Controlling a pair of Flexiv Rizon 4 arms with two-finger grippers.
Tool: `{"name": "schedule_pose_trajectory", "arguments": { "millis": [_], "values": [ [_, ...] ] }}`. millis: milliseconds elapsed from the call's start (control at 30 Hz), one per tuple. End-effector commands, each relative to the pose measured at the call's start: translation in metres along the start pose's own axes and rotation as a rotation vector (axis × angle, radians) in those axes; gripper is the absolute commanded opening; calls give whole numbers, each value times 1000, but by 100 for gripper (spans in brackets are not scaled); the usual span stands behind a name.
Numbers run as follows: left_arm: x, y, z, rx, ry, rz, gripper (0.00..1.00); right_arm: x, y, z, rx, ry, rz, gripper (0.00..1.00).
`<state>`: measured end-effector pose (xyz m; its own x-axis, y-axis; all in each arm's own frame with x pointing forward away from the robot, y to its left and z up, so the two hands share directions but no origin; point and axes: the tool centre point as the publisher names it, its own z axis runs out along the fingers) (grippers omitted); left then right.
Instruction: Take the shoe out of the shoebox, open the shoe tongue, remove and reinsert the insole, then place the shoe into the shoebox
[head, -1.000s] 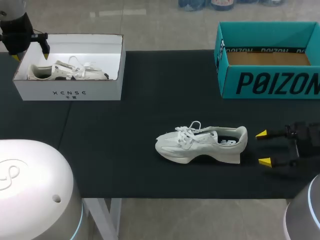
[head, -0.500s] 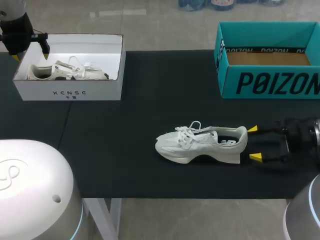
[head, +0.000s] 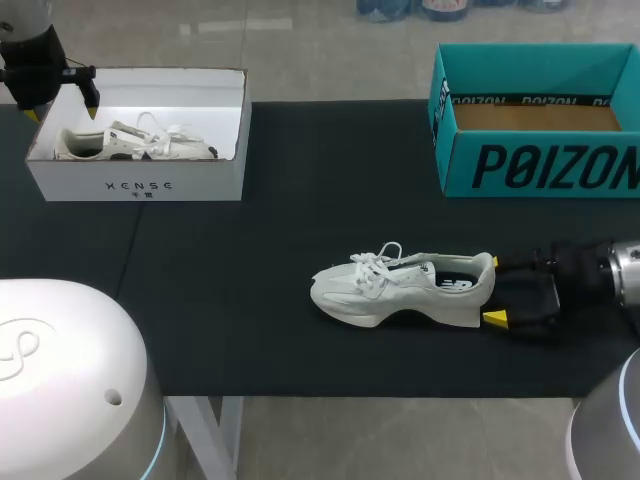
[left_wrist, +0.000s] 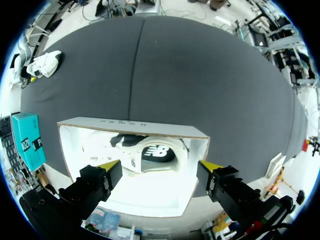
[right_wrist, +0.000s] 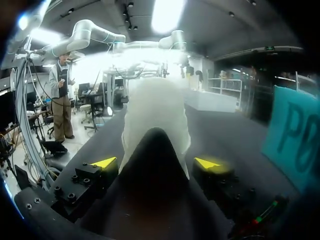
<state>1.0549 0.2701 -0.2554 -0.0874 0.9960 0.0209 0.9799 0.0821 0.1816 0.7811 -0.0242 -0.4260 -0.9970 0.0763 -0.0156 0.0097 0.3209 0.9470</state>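
A: White shoe (head: 400, 288) sits out on the desk (head: 250, 330), toe at 9 o'clock. Right tool (head: 495, 290)?
B: Released, straddling the heel, probably to steady it. Teal shoebox (head: 540, 165) at 1 o'clock stands open for the return. Left tool (head: 62, 108) is released and parked over the white box (head: 135, 185).

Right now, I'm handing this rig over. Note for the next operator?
Left gripper: open, above the white box, which holds a second shoe.
Right gripper: open, fingers either side of the heel of the shoe on the table; no grip yet.
Teal box: empty.
Done: shoe out.
Left: open tongue, insole out and back in, shoe into box.
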Motion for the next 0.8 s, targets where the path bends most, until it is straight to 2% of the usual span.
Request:
{"name": "schedule_pose_trajectory", "arguments": {
  "millis": [33,800],
  "values": [
    [0,0,0,-1,1,1,100,-6,-3,8,-2,10,2,100],
    [0,0,0,-1,1,1,100,-1,-5,22,-5,30,16,100]
  ]
}}
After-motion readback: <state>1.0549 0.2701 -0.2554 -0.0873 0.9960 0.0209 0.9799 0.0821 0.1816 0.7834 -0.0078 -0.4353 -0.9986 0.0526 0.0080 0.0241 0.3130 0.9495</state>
